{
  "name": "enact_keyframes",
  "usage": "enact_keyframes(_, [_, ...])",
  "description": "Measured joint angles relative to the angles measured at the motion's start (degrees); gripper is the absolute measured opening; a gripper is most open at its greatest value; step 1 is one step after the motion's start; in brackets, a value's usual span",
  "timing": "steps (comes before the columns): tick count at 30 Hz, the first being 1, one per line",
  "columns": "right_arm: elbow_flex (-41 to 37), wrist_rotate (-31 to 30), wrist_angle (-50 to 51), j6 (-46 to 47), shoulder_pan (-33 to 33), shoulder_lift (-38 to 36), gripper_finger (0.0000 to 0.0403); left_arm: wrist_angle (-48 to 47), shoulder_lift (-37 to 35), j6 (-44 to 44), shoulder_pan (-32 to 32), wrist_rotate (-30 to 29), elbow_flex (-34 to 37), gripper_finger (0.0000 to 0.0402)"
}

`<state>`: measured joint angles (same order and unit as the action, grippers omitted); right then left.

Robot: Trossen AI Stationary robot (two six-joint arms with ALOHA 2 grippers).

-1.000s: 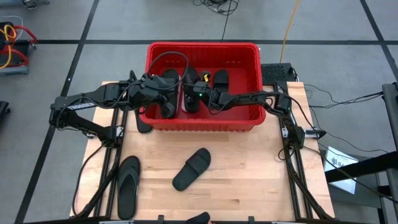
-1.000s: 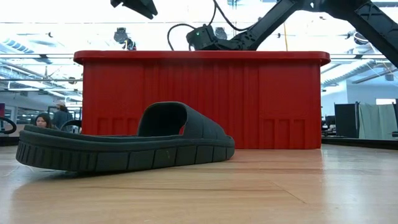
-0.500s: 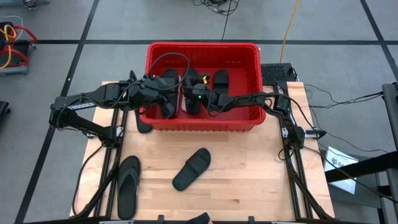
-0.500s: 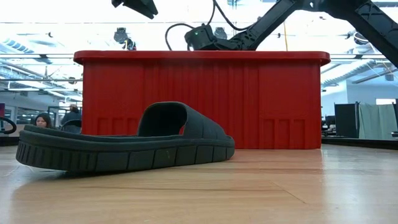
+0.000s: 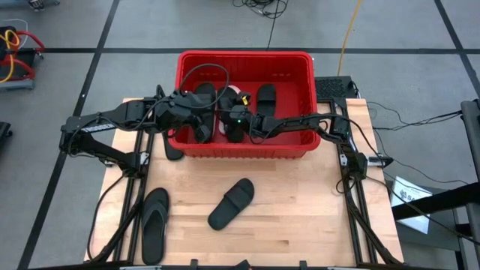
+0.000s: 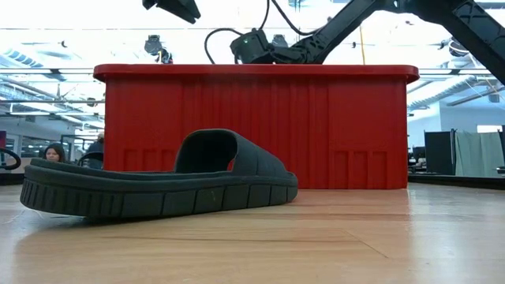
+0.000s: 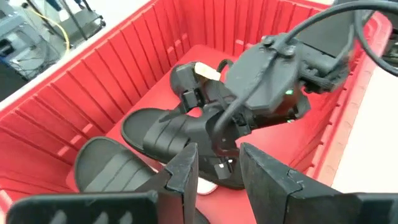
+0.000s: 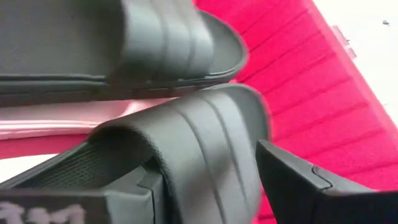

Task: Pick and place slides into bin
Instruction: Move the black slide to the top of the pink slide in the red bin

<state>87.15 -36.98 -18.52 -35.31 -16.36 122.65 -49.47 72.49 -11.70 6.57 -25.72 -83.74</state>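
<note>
The red bin (image 5: 244, 55) stands at the table's far middle with several slides in it, mostly black, plus a pale pink one (image 5: 241, 93). My right gripper (image 8: 208, 165) is low inside the bin (image 5: 227, 124). It is open, its fingers on either side of a black slide's strap (image 8: 205, 149). That slide lies on other slides. My left gripper (image 7: 217, 163) hangs open over the bin's left part (image 5: 200, 127) with nothing between its fingers. A black slide (image 5: 231, 202) and a black flip-flop (image 5: 155, 223) lie flat on the table. My right gripper stands open around the black slide's strap, coming at it nearly level from the table's right. One finger (image 8: 152, 186) lies close against the strap's side, and I cannot tell whether it touches. The other finger (image 8: 298, 180) stands clear of it.
Another black slide (image 5: 174, 150) lies by the bin's near left corner, partly under my left arm. A further dark one (image 5: 240, 262) shows at the table's near edge. In the low view the near slide (image 6: 158, 181) lies in front of the bin's wall (image 6: 339, 126).
My right gripper has moved a little toward the table's left and near edge, inside the bin. My left arm has kept still.
</note>
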Motion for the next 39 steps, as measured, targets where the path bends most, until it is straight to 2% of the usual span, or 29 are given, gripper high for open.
enact_keyframes(3, [0.00,2.77,1.29,0.18,-0.02,0.00,0.0192,0.00,-0.01,0.00,-0.04,0.41,0.00,0.0118])
enact_keyframes(11, [0.00,2.29,1.29,-2.78,0.37,0.00,0.0194,0.00,-0.02,0.00,-0.04,0.42,-0.02,0.0118])
enact_keyframes(20, [0.00,-6.96,-4.58,-3.27,0.07,-0.02,0.0194,0.00,-0.02,0.00,-0.02,0.41,-0.01,0.0118])
enact_keyframes(26, [0.00,-6.07,-3.55,1.46,-0.90,-0.02,0.0192,0.00,-0.02,-0.01,0.00,0.40,-0.02,0.0118])
enact_keyframes(31, [0.00,-1.14,2.06,5.64,-1.25,-0.09,0.0195,-0.01,-0.02,-0.02,0.00,0.40,-0.02,0.0118])
enact_keyframes(39, [0.00,-0.25,2.99,4.87,-0.49,-0.09,0.0194,-0.02,-0.02,-0.02,0.00,0.37,-0.02,0.0118])
